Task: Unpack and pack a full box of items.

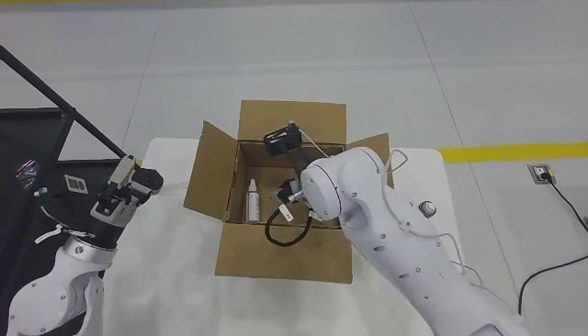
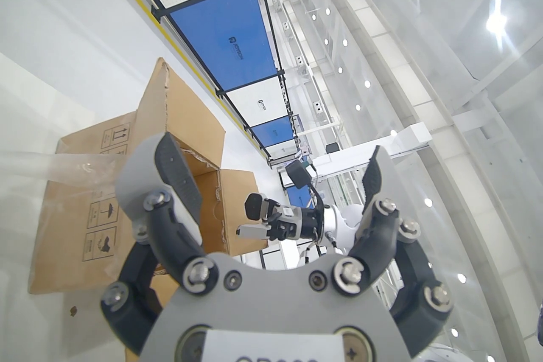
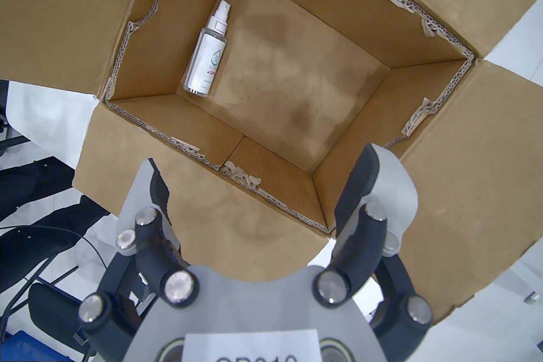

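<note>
An open cardboard box stands on the white table with its flaps folded out. Inside lies one white spray bottle along the wall nearest the left arm; the right wrist view shows the bottle flat on the box floor, which is otherwise bare. My right gripper hangs open over the box mouth, above the rim, holding nothing; it is the same right gripper seen from above. My left gripper is open and empty, off to the side of the box, tilted upward; from above, this left gripper is at the table's left edge.
A small round knob sits on the table to the right of the box. Black framing and dark cloth stand beyond the table's left edge. Open table surface lies in front of the box on the left.
</note>
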